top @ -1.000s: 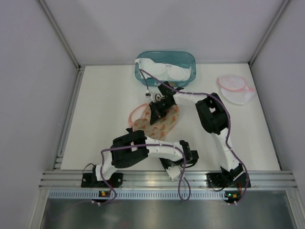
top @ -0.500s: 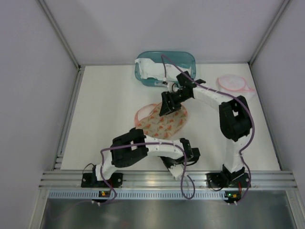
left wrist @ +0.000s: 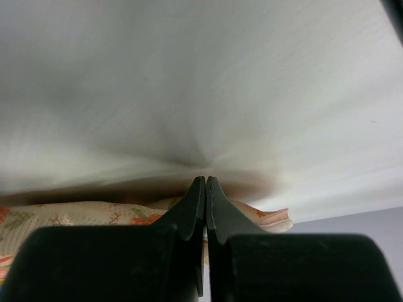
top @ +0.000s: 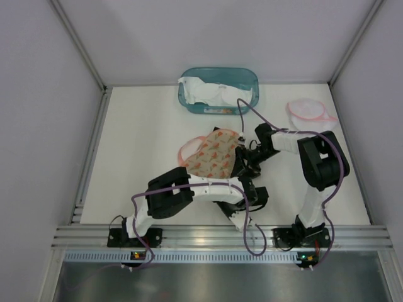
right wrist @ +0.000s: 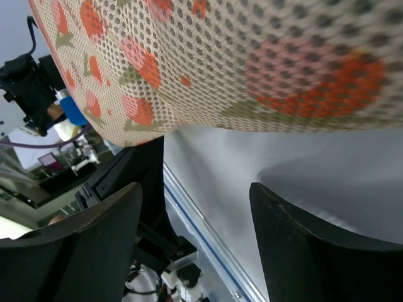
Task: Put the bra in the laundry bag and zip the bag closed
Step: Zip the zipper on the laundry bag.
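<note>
The laundry bag (top: 211,156) is strawberry-print mesh with a pink rim and lies mid-table, bulging upward. White bras (top: 217,92) sit in the teal bin (top: 249,77) at the back. My right gripper (top: 242,162) is at the bag's right edge. In the right wrist view it (right wrist: 195,189) stands open with nothing between its fingers, and the mesh bag (right wrist: 252,63) hangs just above them. My left gripper (top: 228,211) is low near the front edge, mostly hidden under its own arm. In the left wrist view it (left wrist: 206,179) is shut, with bag fabric (left wrist: 75,214) showing behind the fingers.
A second white mesh bag with a pink rim (top: 308,113) lies at the back right. The aluminium rail (top: 214,236) runs along the table's front edge. Purple cables loop from both arms over the table.
My right gripper opened and let go of the bag, and moved from near the bin to the bag's right side. The bag shifted right and puffed up. The left arm edged right.
</note>
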You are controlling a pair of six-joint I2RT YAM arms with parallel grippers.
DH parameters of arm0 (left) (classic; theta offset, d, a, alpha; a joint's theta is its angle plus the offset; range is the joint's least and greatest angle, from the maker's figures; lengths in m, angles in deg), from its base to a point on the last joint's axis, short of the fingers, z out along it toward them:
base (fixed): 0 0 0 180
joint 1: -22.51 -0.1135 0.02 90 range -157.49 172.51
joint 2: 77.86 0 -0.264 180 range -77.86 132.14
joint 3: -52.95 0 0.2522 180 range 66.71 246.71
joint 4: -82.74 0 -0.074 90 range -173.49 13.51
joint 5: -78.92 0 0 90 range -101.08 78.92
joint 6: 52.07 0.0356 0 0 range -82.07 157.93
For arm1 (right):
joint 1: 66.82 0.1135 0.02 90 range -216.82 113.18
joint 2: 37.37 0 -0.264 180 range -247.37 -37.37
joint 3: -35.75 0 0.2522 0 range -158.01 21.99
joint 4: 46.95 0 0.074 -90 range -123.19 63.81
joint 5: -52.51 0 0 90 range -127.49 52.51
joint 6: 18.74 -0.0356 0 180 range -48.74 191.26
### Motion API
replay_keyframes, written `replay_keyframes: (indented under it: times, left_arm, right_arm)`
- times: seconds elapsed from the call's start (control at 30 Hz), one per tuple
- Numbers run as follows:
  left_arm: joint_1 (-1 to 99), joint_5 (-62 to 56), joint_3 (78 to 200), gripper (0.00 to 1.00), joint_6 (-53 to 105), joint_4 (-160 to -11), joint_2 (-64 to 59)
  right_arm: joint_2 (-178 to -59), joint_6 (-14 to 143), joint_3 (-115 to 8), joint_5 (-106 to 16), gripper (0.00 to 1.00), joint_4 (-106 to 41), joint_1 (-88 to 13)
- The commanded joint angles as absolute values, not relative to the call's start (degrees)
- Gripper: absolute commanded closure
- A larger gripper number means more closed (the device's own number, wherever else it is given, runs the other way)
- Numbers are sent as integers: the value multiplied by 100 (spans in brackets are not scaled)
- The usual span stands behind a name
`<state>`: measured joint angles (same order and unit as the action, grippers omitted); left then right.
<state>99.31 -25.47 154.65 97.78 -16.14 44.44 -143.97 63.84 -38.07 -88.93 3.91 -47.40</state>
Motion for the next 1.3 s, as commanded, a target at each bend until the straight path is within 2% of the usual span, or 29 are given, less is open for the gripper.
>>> replay_keyframes:
  times: [0.0,0.3,0.4,0.5,0.53,0.6,0.63,0.67,1.27]
  left_arm:
    - [9863,-2488,15724,100,9769,-1670,4291]
    - [9854,-2347,15873,100,9752,-1696,4308]
    - [9854,-2321,15838,100,9752,-1705,4299]
    - [9854,-2251,15838,100,9769,-1696,4264]
    - [9854,-2233,15838,100,9761,-1696,4255]
    - [9854,-2216,15812,100,9752,-1705,4255]
    - [9854,-2172,15794,100,9734,-1714,4221]
    - [9854,-2145,15777,100,9726,-1714,4203]
    - [10556,-1574,14845,100,9585,-1696,3456]
  right_arm:
    - [-14494,5958,-3778,-9418,29,-392,-4626]
    - [-14723,4553,-3471,-9673,27,-2182,-4327]
    - [-14758,4349,-3453,-9612,35,-2422,-4274]
    - [-14776,4313,-3514,-9542,60,-2466,-4257]
    - [-14776,4305,-3523,-9506,74,-2466,-4265]
    - [-14776,4296,-3558,-9454,86,-2458,-4292]
    - [-14793,4296,-3584,-9436,97,-2432,-4301]
    - [-14811,4296,-3645,-9427,100,-2405,-4344]
    - [-15092,4612,-4507,-8768,100,-2133,-4722]
